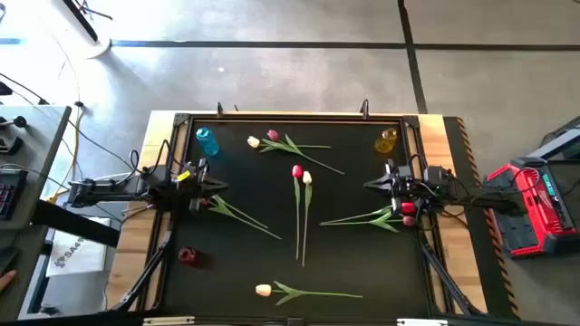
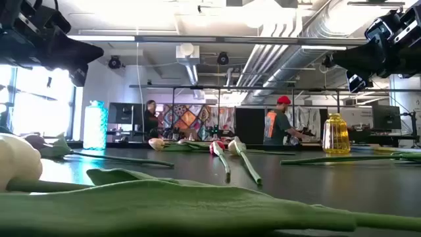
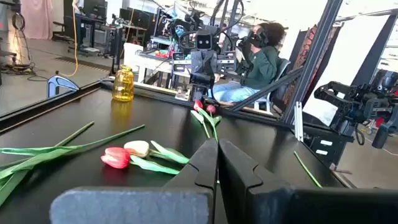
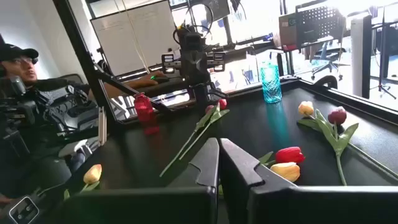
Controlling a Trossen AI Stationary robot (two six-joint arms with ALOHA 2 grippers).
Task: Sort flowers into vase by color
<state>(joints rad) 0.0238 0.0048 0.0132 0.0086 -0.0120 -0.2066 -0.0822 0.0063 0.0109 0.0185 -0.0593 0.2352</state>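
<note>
Black worktop (image 1: 353, 263) carries every tulip (image 1: 296, 172) lying loose, none in the blue vase (image 1: 207, 141), yellow vase (image 1: 387, 141) or red vase (image 1: 187, 256), so sorting looks unstarted, with left gripper (image 1: 220, 186) and right gripper (image 1: 370, 185) fingers shut, empty.

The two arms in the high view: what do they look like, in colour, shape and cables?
Both arms are dark, nearly black, built of slim jointed segments. Each ends in a claw with two flat black fingers, blunt at the tips: left claw, right claw. The left arm carries small yellow marks near its wrist. The right arm shows a white spot near its wrist. Thin dark cables run along both arms.
</note>
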